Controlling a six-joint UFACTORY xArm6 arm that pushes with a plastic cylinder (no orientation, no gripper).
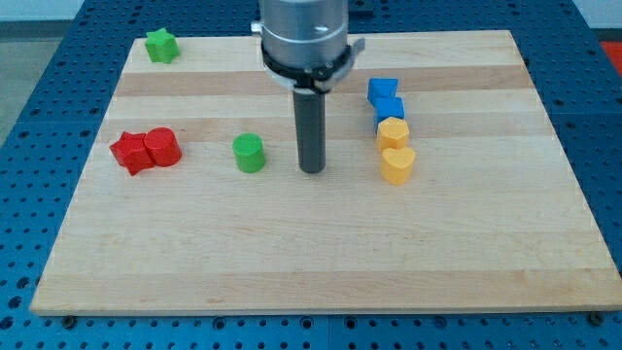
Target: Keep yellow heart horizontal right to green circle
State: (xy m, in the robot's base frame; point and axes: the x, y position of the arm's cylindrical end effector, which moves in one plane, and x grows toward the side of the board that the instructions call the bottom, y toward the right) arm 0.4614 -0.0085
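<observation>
The yellow heart [397, 164] lies right of the board's middle. The green circle [250, 153] stands to its left at nearly the same height in the view. My tip [312, 170] rests on the board between them, closer to the green circle, touching neither. A yellow hexagon-like block [393, 132] touches the heart's top edge.
Two blue blocks [385, 96] stack in a column above the yellow hexagon. A red star [130, 152] and a red cylinder [162, 147] sit together at the view's left. A green star [161, 45] lies at the top left corner. The wooden board [321, 262] sits on a blue perforated table.
</observation>
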